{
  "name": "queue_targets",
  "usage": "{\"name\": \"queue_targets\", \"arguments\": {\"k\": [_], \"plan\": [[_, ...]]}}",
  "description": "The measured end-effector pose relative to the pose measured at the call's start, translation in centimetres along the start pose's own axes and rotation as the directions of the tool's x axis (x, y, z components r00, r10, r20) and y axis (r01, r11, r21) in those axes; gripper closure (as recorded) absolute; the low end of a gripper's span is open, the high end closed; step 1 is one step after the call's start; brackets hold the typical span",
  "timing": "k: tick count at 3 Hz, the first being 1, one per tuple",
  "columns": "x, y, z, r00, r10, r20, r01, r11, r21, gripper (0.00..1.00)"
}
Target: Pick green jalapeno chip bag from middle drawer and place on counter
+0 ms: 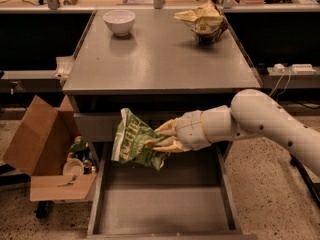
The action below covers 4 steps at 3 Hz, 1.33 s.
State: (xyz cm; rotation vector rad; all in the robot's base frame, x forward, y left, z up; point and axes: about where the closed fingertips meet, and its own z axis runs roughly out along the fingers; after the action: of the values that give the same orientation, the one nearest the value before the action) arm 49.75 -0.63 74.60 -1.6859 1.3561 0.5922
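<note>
The green jalapeno chip bag [134, 140] is a glossy green bag with white lettering, crumpled at its right edge. My gripper [159, 138] is shut on that edge and holds the bag in the air above the open middle drawer [160, 204], level with the closed drawer front above it. My pale arm reaches in from the right. The drawer floor is bare grey metal. The counter [160, 59] is the flat grey top of the cabinet, above and behind the bag.
A white bowl [119, 21] stands at the counter's back left. A yellow-tan bag [204, 21] with a dark base sits at the back right. An open cardboard box [45, 154] with small items stands on the floor left of the drawer.
</note>
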Motion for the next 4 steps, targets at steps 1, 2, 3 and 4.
{"name": "queue_targets", "arguments": {"k": [1, 2, 3, 4], "plan": [[0.0, 0.0, 0.0, 1.000, 0.000, 0.000, 0.000, 1.0000, 0.000, 1.00], [-0.5, -2.3, -0.5, 1.000, -0.015, 0.007, 0.015, 0.9991, 0.040, 1.00], [-2.5, -6.8, -3.0, 0.998, -0.057, 0.012, 0.055, 0.9924, 0.110, 1.00], [-5.2, -12.3, -6.8, 0.996, -0.090, 0.020, 0.084, 0.9723, 0.218, 1.00]]}}
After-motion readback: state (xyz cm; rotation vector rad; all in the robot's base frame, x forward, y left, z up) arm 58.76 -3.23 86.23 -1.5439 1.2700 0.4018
